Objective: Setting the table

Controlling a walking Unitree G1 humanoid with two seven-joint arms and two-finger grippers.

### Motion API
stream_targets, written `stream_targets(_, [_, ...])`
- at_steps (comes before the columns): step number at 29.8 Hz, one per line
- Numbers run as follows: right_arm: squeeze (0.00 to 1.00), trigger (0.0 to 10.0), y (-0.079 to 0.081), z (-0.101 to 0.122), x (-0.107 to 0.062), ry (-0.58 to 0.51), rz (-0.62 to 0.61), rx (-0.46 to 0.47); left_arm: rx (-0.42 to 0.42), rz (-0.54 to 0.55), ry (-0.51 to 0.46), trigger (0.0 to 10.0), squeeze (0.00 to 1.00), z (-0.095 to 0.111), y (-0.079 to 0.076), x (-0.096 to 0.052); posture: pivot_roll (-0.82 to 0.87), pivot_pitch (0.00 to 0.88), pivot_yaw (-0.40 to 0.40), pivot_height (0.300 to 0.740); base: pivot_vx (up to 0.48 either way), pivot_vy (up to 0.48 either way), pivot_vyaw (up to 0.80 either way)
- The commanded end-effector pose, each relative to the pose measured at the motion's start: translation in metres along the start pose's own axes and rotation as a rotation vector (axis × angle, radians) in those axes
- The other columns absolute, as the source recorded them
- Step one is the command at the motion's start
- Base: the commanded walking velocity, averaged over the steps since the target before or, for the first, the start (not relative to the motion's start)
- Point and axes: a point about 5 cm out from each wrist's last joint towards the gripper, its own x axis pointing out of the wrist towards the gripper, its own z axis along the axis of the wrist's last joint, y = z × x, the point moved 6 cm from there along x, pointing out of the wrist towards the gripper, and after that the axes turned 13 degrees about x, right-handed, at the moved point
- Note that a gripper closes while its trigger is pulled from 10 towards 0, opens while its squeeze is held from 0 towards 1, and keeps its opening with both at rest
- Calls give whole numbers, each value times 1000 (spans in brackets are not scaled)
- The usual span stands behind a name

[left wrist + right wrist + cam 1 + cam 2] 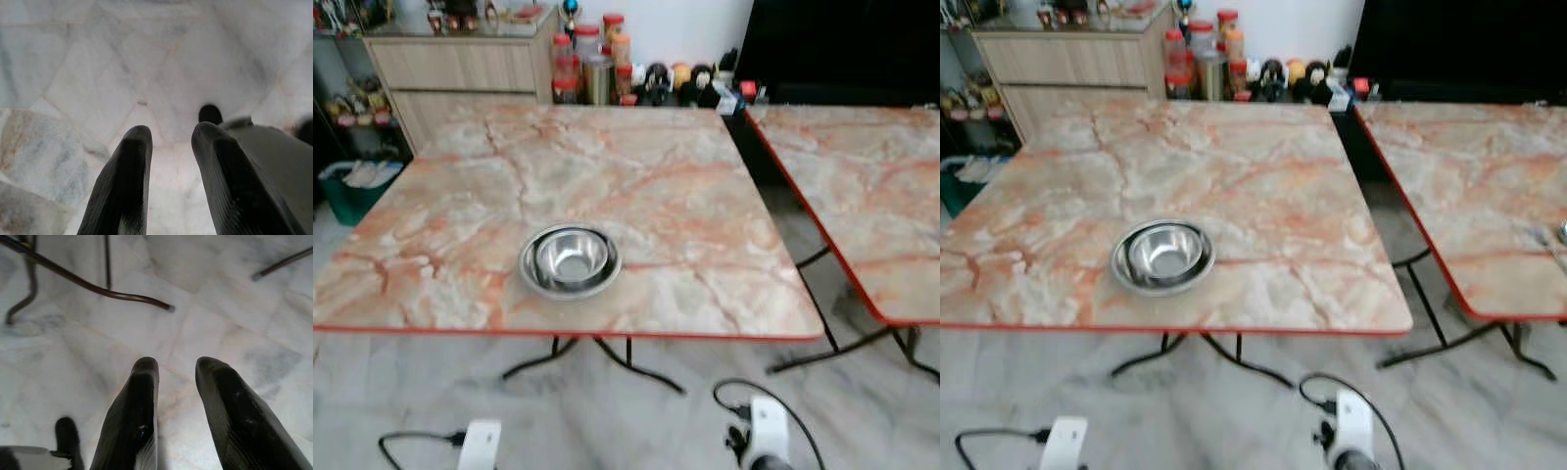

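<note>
Two shiny steel bowls (570,259), one nested inside the other, sit on the marble-patterned table (666,166) near the middle of its front edge. Both arms hang low in front of the table, over the floor. In the left wrist view my left gripper (171,134) points down at the pale floor tiles, open with nothing between its fingers. My right gripper (177,364) is likewise open and holds nothing, and it points at the floor near the table's dark metal legs (122,296).
A second marble-patterned table (1469,186) stands to the right across a narrow gap, with two small metal utensils on its front part. Beyond the far edge are a wooden cabinet (460,64), jars and bottles (592,64), and a green bin (357,186) at the left.
</note>
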Motion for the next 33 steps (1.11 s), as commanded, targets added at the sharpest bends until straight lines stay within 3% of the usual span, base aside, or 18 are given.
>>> stream_targets(1, [0,10000,-11,4,-1,-6,-25,-6,12,-18,-12,10000,0,5,-8,0,-34,0,-33,736,0,-371,0])
stream_targets(29, [0,10000,-12,0,-2,3,-15,-35,32,-37,-27,10000,0,10,-13,0,-44,0,-33,736,0,-361,0])
stream_targets(33, [0,10000,-10,4,-1,-7,-10,-31,36,-64,-37,10000,0,14,-19,0,-46,0,-32,736,0,0,0])
